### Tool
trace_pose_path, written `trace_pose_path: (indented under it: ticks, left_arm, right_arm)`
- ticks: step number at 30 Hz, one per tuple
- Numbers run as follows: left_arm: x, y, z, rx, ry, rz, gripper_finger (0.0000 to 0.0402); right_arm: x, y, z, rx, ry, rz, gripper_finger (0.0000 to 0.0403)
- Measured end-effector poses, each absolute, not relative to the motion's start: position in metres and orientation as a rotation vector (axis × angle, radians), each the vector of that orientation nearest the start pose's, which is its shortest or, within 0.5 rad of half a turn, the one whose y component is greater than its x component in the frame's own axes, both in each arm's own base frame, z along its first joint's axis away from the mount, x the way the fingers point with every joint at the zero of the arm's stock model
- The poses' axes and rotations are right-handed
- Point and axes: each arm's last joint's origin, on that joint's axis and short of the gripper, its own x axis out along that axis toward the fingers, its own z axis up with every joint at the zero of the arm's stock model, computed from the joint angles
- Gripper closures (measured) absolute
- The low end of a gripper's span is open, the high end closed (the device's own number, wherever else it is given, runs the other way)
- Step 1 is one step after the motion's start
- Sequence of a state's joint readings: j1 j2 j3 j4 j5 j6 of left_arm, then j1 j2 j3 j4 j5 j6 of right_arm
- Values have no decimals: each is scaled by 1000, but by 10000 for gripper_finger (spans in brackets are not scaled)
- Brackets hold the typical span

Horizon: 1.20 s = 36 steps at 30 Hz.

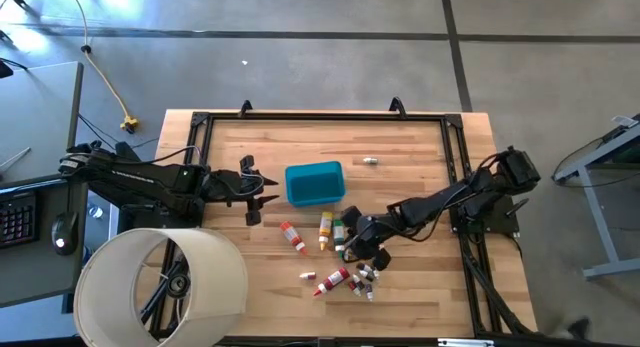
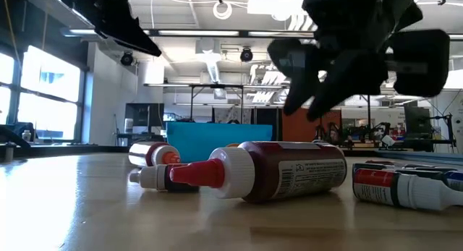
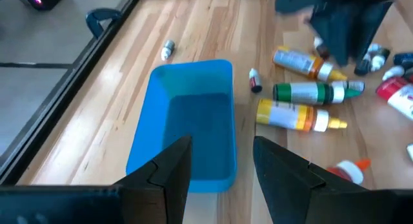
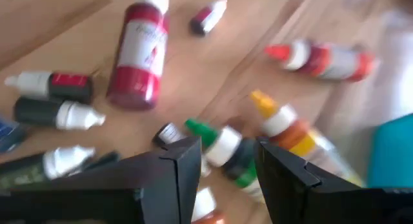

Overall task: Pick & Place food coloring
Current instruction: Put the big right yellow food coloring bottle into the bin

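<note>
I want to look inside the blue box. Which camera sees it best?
The left wrist view: it looks down into the blue box, showing nothing inside it. The high view shows the box small, from straight above, mid-table. The low view shows only one blue side behind the bottles. The right wrist view catches just a blue edge.

dark jointed arms point(image 1: 140, 177), black cables
</note>
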<state>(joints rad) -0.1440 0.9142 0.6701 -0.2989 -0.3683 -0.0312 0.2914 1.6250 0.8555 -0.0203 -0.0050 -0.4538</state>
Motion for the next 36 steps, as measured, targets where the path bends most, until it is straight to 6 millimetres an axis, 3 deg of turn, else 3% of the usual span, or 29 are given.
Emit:
trace_pose_path:
  ticks: [10, 16, 25, 36]
  left_arm:
    - [191, -17, 262, 112, 534, 226, 240]
    - [191, -17, 262, 111, 534, 226, 240]
    - [191, -17, 262, 111, 533, 226, 240]
    - [191, -17, 262, 106, 533, 225, 240]
  right_arm:
    - [297, 101, 194, -633, 649, 267, 268]
    - [297, 104, 193, -506, 635, 425, 268]
    - [302, 92, 191, -296, 685, 380, 268]
    - [305, 93, 169, -280, 776, 390, 247]
